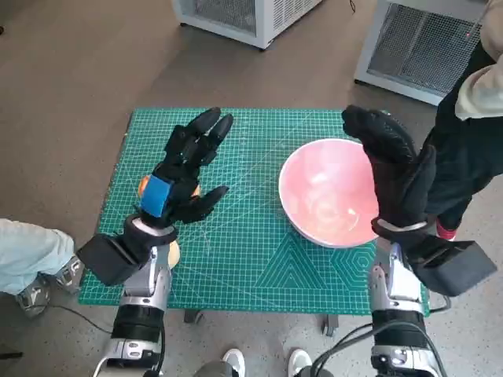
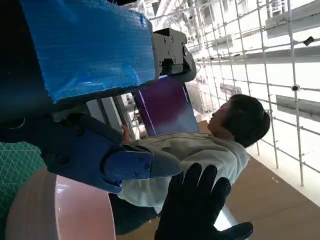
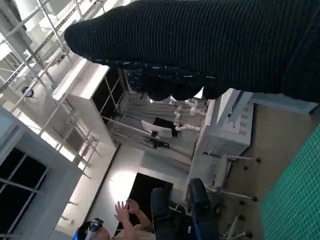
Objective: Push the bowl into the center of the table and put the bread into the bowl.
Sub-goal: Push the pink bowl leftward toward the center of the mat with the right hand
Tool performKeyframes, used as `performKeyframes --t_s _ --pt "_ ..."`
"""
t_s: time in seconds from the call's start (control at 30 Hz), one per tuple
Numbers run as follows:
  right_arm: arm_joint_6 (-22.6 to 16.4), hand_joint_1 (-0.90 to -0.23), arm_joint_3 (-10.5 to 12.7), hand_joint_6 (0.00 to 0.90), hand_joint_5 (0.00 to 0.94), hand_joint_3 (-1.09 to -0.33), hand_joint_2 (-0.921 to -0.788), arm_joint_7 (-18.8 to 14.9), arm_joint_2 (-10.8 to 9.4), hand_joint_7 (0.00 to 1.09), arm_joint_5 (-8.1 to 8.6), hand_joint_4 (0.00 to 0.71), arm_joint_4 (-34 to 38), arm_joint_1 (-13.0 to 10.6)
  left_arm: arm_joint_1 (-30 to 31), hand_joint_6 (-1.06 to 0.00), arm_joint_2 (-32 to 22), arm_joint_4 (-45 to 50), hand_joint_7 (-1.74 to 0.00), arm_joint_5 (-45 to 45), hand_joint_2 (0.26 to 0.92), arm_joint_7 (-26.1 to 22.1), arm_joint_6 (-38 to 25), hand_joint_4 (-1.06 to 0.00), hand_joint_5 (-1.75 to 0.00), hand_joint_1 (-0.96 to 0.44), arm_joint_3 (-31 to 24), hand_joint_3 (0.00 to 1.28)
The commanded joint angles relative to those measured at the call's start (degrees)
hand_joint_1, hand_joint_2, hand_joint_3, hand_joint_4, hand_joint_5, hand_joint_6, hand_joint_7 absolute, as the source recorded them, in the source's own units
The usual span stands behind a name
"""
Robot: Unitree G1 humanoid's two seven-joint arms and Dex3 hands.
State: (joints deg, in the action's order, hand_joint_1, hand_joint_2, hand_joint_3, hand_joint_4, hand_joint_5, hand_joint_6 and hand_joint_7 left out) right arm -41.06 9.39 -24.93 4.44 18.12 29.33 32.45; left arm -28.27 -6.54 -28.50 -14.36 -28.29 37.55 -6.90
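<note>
Evidently poised to shove, the right hand (image 1: 393, 169) stands flat and empty beside and above the bowl (image 1: 326, 192), while the left hand (image 1: 185, 173) hovers spread, empty, above the bread (image 1: 145, 187).

Brown floor (image 1: 78, 71) – white mesh-fronted cabinets (image 1: 244, 16) beyond the table.

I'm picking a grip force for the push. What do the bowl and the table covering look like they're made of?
The bowl looks like glossy pink plastic or glazed ceramic: smooth, with bright reflections on its inner wall; the pictures cannot settle which. The table covering looks like a matte green cutting mat, likely rubbery vinyl, judging by its printed white grid and lack of shine.
</note>
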Motion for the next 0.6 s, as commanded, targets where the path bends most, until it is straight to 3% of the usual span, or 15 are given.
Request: performKeyframes --t_s 0.03,0.3,0.6 --pt "0.1 -0.774 0.6 0.116 0.003 -0.767 -0.921 -0.6 0.5 0.52 0.52 0.257 1.0 -1.5 -0.2 0.0 -0.5 0.0 -0.57 0.1 0.921 0.3 0.2 -0.24 0.0 -0.62 -0.1 0.33" --pt "-0.7 -0.784 1.9 0.118 0.004 -0.764 -0.921 -1.3 1.5 0.52 0.96 0.26 2.8 -0.9 -0.5 0.0 -0.4 -0.8 -0.57 0.3 0.921 0.4 0.5 -0.24 0.0 -0.62 -0.1 0.33" --pt "-3.6 -0.754 6.3 0.119 0.006 -0.784 -0.921 -2.7 5.7 0.51 2.53 0.266 11.1 2.0 -0.5 0.0 -0.3 -1.1 -0.57 0.7 0.921 0.8 0.6 -0.24 0.0 -0.62 0.0 0.33"
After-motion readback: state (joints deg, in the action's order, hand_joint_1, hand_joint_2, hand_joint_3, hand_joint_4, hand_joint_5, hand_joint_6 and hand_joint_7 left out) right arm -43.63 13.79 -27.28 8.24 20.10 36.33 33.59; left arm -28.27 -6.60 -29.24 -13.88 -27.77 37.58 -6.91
